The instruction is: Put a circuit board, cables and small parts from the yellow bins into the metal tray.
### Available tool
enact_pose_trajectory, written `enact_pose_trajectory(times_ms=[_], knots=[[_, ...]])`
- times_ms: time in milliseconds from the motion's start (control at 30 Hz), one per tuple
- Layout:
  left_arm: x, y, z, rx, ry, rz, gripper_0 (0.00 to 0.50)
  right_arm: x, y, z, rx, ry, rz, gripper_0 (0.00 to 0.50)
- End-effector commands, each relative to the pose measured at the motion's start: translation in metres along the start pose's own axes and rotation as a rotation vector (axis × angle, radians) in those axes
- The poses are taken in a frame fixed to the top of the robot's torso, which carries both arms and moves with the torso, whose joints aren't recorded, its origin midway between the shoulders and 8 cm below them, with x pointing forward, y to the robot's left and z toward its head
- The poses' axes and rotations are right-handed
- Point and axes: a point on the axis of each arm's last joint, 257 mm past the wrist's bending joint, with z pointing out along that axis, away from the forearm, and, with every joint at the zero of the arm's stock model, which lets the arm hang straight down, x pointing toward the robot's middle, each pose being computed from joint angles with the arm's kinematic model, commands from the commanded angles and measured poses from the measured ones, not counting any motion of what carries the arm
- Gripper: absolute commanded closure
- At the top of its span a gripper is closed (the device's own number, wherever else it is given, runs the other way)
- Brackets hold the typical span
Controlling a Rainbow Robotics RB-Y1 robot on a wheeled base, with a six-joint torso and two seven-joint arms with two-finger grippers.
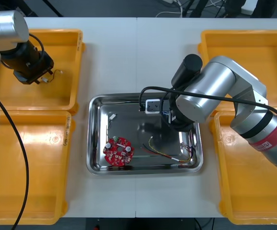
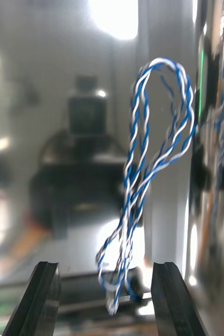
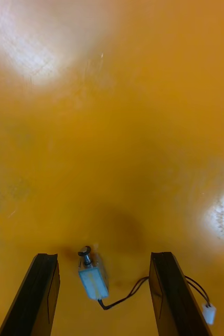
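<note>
In the far-left bin [image 1: 64, 52] the left gripper [image 3: 104, 257] is down low, fingers [image 3: 41, 294] wide and holding nothing. The part [image 3: 93, 275] lies on the bin floor between them, with a thin black lead [image 3: 125, 296] running past one finger to a white plug [image 3: 209, 314]. The right gripper [image 2: 105, 268] is low over the far-right area of the tray [image 1: 93, 139], mid-counter [image 1: 119, 57], and its fingers [image 2: 169, 299] are also wide and clamping nothing. The blue-white cable [image 2: 143, 173] sits in loose loops between them, beside the shiny tray wall; I can't tell if it rests on the tray floor or hangs. Also in the tray are the board [image 1: 119, 151] near-left and the red-yellow cable [image 1: 169, 152] near-right. Handling, as a guess: the part looks small, light, hard and smooth, so it could squirt out of a pinch or roll. Best to close across its blocky body, not on the pin end and not on the lead, since pulling by the lead would swing it and strain the joint. The plug will trail behind and may snag on the bin rim, so lift straight up before crossing. The blue-white cable looks very light, limp and a bit springy. If it needs re-gripping, take it at the bunched twisted middle, not a single outer loop. Likely next step is closing the left fingers on the part.
</note>
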Motion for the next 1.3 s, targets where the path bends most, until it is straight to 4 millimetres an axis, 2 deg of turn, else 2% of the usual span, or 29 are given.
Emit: enact_pose_trajectory(times_ms=[33, 367, 533, 567, 667, 700, 733, 800, 900, 1133, 1300], knots=[[-0.006, -0.034, -0.015, 0.041, -0.028, -0.036, 0.0, -0.013, -0.013, -0.034, 0.012, -0.031, 0.01, 0.0], [0.002, -0.026, -0.004, 0.013, -0.023, -0.019, 0.0, 0.004, -0.014, -0.073, -0.041, 0.029, 0.078, 0.0], [0.004, -0.026, -0.004, 0.005, -0.025, -0.007, 0.0, 0.012, -0.027, -0.098, -0.014, 0.032, 0.176, 0.0], [0.004, -0.026, -0.004, 0.004, -0.025, -0.005, 0.014, 0.012, -0.029, -0.101, -0.004, 0.027, 0.19, 0.0], [0.005, -0.024, -0.002, -0.001, -0.024, 0.0, 0.158, 0.021, -0.039, -0.113, 0.041, 0.022, 0.268, 0.0], [0.006, -0.024, -0.001, 0.0, -0.023, 0.001, 0.239, 0.025, -0.042, -0.117, 0.053, 0.022, 0.299, 0.0], [0.006, -0.023, 0.0, -0.001, -0.024, 0.0, 0.28, 0.027, -0.044, -0.12, 0.06, 0.021, 0.319, 0.0], [0.007, -0.02, 0.004, -0.001, -0.028, 0.007, 0.484, 0.037, -0.048, -0.128, 0.076, 0.021, 0.391, 0.0], [0.008, -0.019, 0.008, -0.002, -0.032, 0.013, 0.5, 0.052, -0.05, -0.135, 0.064, 0.02, 0.496, 0.0], [0.008, -0.02, 0.008, -0.002, -0.033, 0.03, 0.5, 0.089, -0.052, -0.152, 0.026, -0.002, 0.767, 0.0], [0.003, -0.019, -0.004, -0.004, -0.026, 0.046, 0.5, 0.12, -0.051, -0.162, 0.032, 0.0, 0.943, 0.0]])
